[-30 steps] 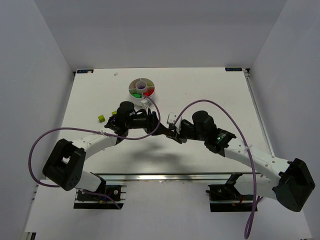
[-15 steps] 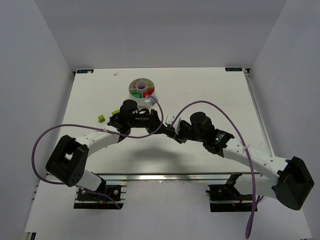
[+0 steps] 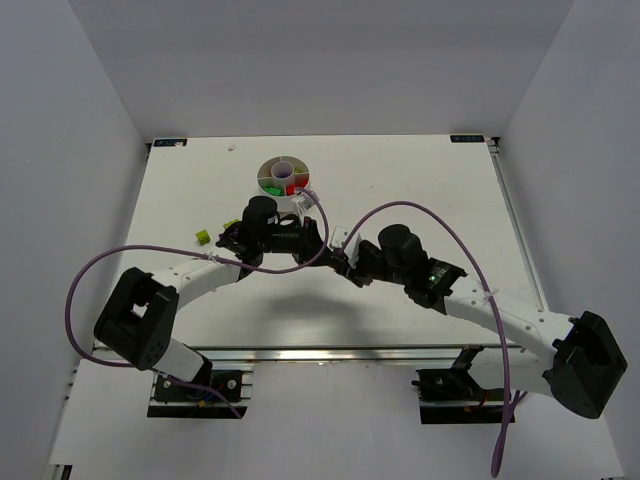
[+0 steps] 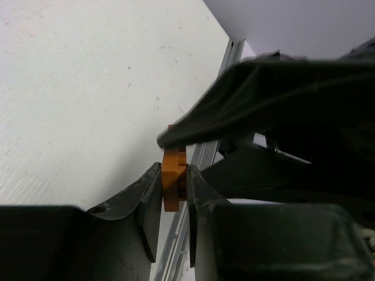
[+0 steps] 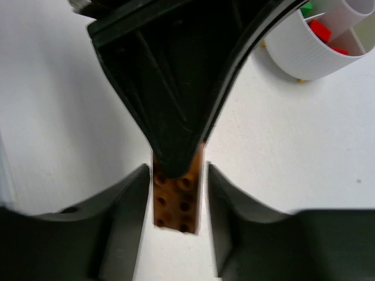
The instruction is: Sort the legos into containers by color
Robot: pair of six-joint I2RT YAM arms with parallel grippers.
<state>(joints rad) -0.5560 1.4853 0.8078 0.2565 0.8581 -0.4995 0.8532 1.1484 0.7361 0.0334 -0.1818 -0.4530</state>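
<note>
My left gripper [image 4: 174, 181] is pinched tight on the orange lego [image 4: 171, 190], and the right gripper [image 5: 177, 196] is opening around the same brick's sides. The brick's between the two arms mid-table, near the white dish [image 5: 304, 52] but not in it.

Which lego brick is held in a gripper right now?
The orange brick, clamped by the left gripper as the right gripper lets go. The lime-yellow brick lies loose on the table; red bricks and green bricks sit in the dish.
</note>
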